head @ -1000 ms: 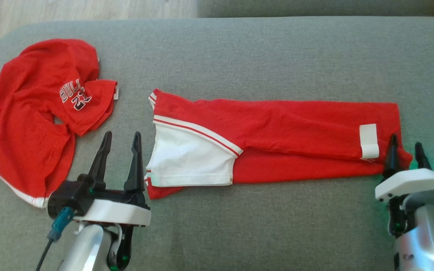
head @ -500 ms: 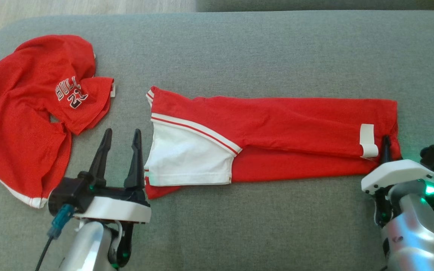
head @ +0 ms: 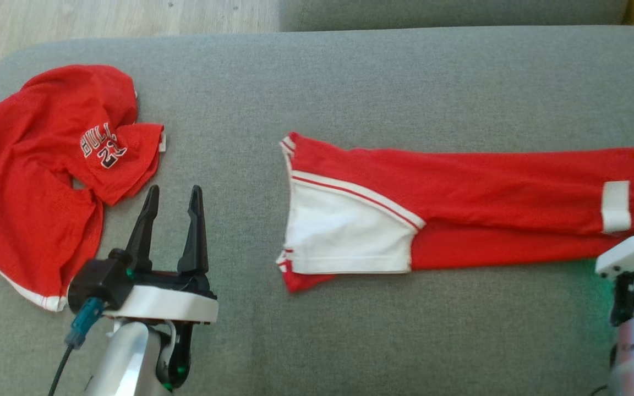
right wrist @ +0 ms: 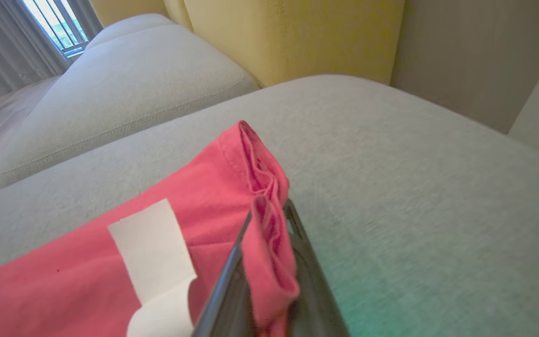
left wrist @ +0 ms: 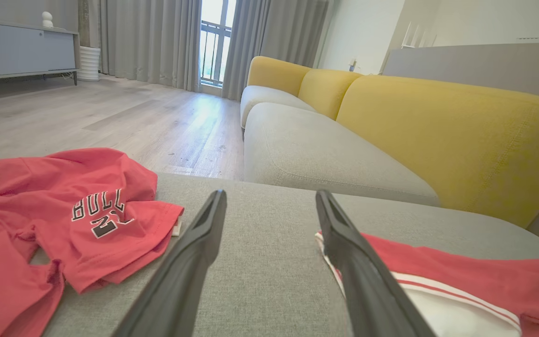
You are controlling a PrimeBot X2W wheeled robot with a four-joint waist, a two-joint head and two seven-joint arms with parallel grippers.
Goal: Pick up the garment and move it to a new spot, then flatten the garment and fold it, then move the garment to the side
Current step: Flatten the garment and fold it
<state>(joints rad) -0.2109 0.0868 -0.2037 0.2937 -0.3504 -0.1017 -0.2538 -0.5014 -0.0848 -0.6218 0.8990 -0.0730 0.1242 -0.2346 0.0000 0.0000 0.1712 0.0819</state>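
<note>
On the grey seat cushion (head: 350, 82): a long folded red garment (head: 487, 192) lies flat across the right half, with a white panel edged in red and white stripes at its left end and a white tag (head: 616, 206) near its right end
Right gripper (right wrist: 269, 220): closed on the garment's right-hand hem. The right wrist view shows a bunched fold of red cloth pinched between the two dark fingers (from the head camera, one fingertip pokes up just beside the tag, above the white wrist housing)
Left gripper (head: 174, 192): jaws wide apart with nothing between them, fingers pointing up the cushion in the gap between the two pieces of clothing
Red jersey (head: 36, 181): crumpled at the cushion's left end, well apart from the folded garment, with "BULL" and a number on a turned-over flap
Head view: the full length of the garment, from striped end to tagged end
Left wrist view: the room beyond, with a yellow backrest (left wrist: 438, 131), a second pale seat (left wrist: 307, 150), a wood floor (left wrist: 110, 112), grey curtains and a bright window (left wrist: 213, 42)
Right wrist view: the layered edges of the hem at close range, and a green glow (right wrist: 367, 290) on the cushion beside the fingers
</note>
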